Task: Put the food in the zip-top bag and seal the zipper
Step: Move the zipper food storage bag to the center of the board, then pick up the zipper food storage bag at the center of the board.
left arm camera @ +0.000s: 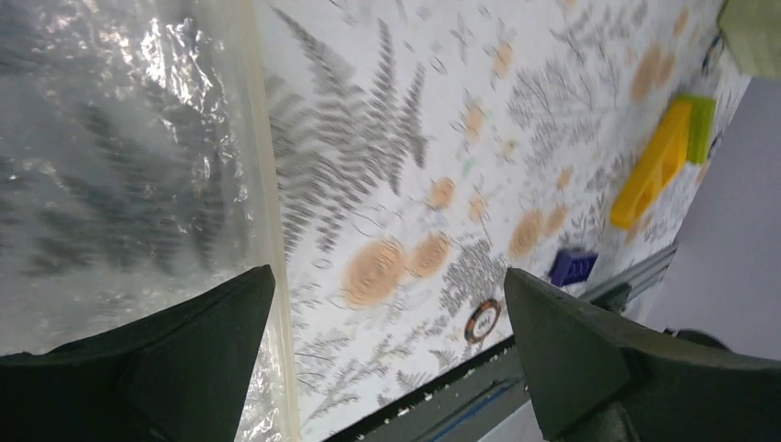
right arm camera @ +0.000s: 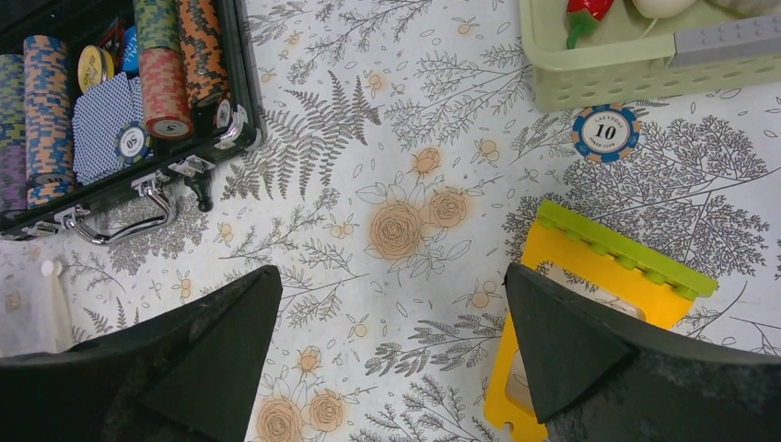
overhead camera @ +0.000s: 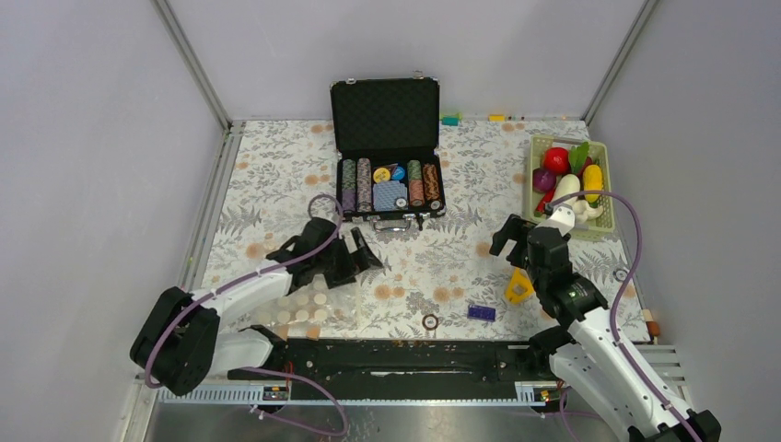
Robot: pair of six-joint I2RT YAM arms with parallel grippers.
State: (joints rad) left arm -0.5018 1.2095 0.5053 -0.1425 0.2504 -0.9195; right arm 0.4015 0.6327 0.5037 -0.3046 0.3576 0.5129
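**Both arms empty, the food not yet picked**

I have the left gripper [overhead camera: 336, 261] hovering at the near left part of the table [overhead camera: 442, 267], fingers spread as wide as they go and holding nothing. From its wrist camera one finger hangs over the zip-top bag [left arm camera: 120, 157] and the other over bare cloth. A pale strip along the bag's edge [left arm camera: 262, 175] runs between them (I take that to be the zipper, though I can't be sure).

The bag lies flat and pale round shapes show through it.

The right gripper [overhead camera: 516, 241] is just as wide open and empty. It sits above the table toward the right edge, beside a yellow block [right arm camera: 599, 304].

The food [overhead camera: 566, 180] is all in the green basket [right arm camera: 626, 78] at the far right corner, well apart from the bag.

My worries:
- If the left fingers close here, they may pinch both layers and hold the mouth shut.
- The film looks slick and may slide on the cloth when food is pushed in.
- The food is packed close together, so a reach could nudge the light basket or catch two pieces at once.
- A loose poker chip [right arm camera: 605, 132] lies just beside the basket and could be taken by mistake.
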